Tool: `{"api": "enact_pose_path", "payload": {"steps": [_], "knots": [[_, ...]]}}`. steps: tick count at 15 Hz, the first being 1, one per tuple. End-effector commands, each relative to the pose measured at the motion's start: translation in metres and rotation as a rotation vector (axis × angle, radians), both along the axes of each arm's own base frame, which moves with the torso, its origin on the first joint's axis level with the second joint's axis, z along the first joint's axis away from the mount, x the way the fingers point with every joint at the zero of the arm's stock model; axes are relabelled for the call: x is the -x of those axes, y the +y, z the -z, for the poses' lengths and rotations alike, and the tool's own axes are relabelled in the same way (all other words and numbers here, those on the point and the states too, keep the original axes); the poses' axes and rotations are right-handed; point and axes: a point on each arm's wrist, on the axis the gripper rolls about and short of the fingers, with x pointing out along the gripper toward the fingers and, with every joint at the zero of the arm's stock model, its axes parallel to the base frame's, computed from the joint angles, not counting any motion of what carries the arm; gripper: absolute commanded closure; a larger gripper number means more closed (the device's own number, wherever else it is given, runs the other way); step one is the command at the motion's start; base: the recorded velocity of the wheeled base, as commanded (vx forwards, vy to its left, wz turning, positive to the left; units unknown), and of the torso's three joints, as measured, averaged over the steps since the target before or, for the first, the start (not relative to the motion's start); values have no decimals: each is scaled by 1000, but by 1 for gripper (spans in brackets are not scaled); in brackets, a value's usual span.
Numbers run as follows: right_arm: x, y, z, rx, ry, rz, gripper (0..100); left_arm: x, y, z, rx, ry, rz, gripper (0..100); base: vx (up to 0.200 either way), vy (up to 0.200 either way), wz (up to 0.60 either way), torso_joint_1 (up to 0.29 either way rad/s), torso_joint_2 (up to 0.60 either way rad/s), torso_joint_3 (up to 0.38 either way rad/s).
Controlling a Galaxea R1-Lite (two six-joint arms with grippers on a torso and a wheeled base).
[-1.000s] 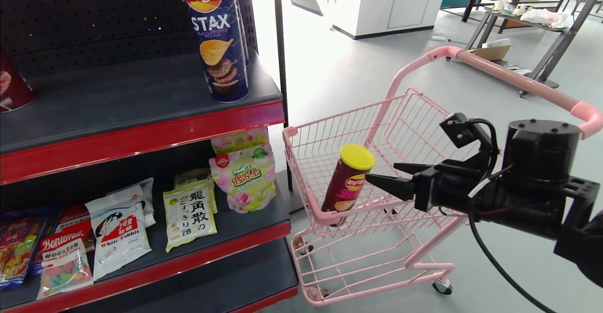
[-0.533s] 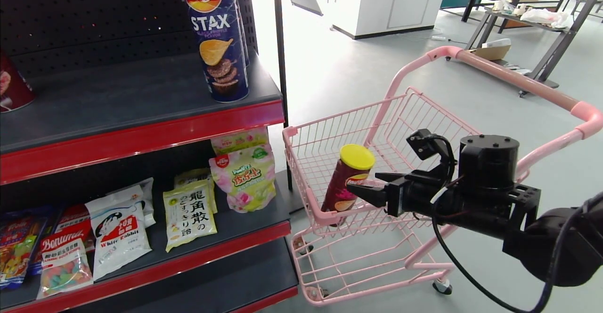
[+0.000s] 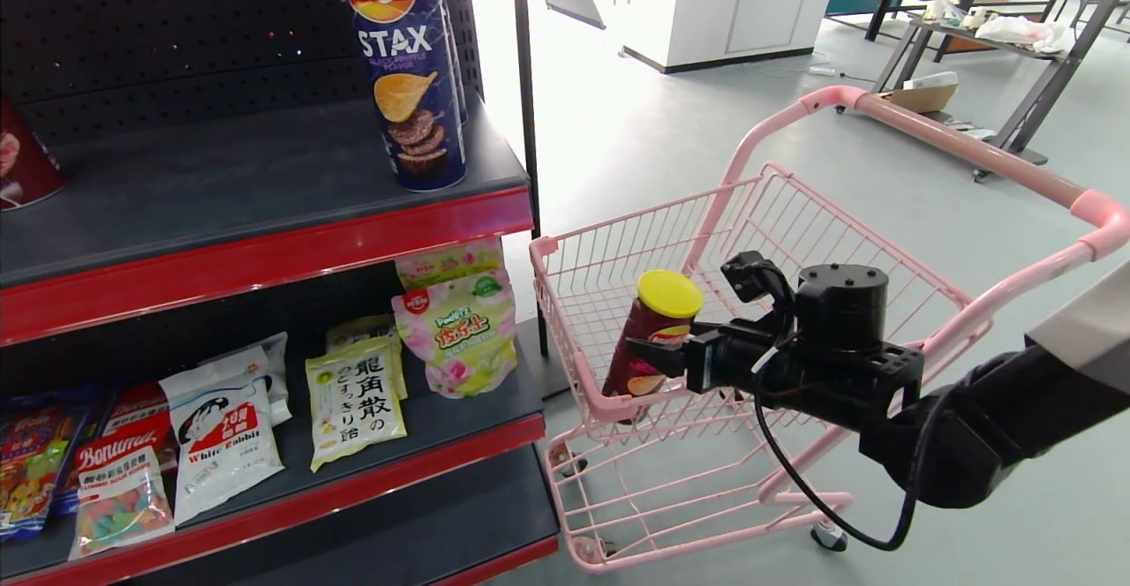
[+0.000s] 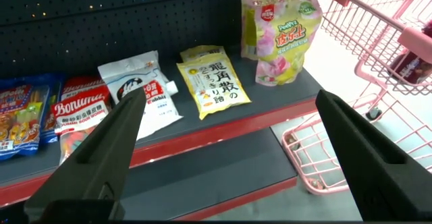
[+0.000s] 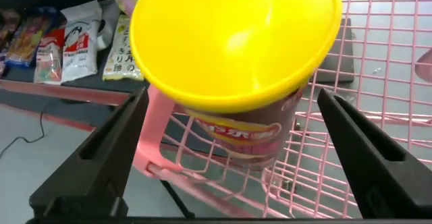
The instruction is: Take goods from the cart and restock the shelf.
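Your right gripper (image 3: pixel 662 343) has its fingers (image 5: pixel 88 163) spread apart, 1 on each side of the yellow-lidded chip canister (image 3: pixel 651 326), with no squeeze on it. The canister stands tilted in the pink cart (image 3: pixel 554 304), in the corner nearest the shelf (image 3: pixel 265 255). Your left gripper (image 4: pixel 229 96) is also spread wide and empty, facing the snack bags (image 4: pixel 212 79) on the lower shelf level; 1 blue canister (image 3: pixel 410 74) stands on the upper level.

- Maroon chip can (image 3: pixel 637 352) with a yellow lid, tilted, leaning in the pink cart's (image 3: pixel 540 246) corner nearest the shelf (image 3: pixel 221 189).
- Blue chip can (image 3: pixel 410 83) upright at the upper board's right front corner.
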Motion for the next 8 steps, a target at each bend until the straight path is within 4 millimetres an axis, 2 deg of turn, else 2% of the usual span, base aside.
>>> {"api": "enact_pose_path", "payload": {"steps": [1,5,6,8], "knots": [[-12,8,10,1,8,-4,0,0,0,0,-1,1,-1,0,0,0,0,0,0,0],[-27,13,22,3,19,6,0,0,0,0,-1,1,-1,0,0,0,0,0,0,0],[-35,16,24,1,6,22,100,0,0,0,-1,1,-1,0,0,0,0,0,0,0],[-37,17,21,-13,-1,25,100,0,0,0,-1,1,-1,0,0,0,0,0,0,0]]}}
